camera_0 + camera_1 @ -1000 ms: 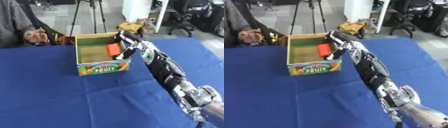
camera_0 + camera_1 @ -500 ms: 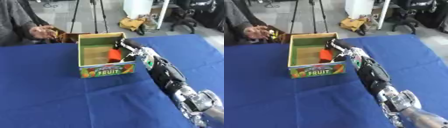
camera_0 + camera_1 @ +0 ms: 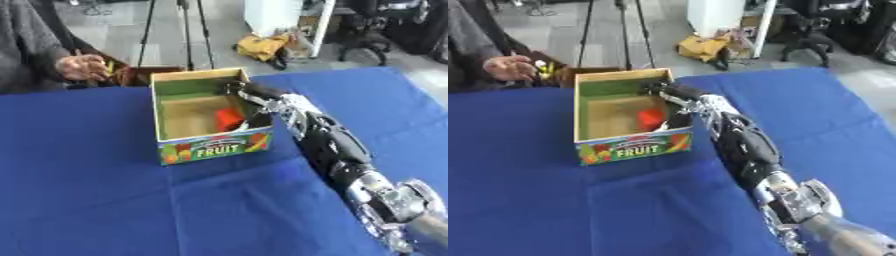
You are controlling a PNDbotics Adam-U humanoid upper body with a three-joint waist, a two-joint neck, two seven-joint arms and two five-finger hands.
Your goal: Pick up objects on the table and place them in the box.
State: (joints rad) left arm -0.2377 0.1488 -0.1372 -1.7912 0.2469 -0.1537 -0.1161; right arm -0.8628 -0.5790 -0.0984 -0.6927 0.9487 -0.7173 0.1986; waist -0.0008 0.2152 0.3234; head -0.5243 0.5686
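A cardboard box with a "FRUIT" label on its front stands open on the blue table. A red object lies inside it, low against the right wall. My right arm runs from the lower right corner up to the box. My right hand reaches over the box's right wall, just above and behind the red object. Whether the hand touches the red object is hidden by the wall and the arm. My left hand shows in neither view.
The blue tablecloth covers the whole table around the box. A low brown container sits just beyond the table's far edge behind the box. Tripod legs stand on the floor further back.
The whole picture has barely shifted, so the camera hardly moved. Against the box, the red object now sits lower inside, and my right hand has stayed at the right wall.
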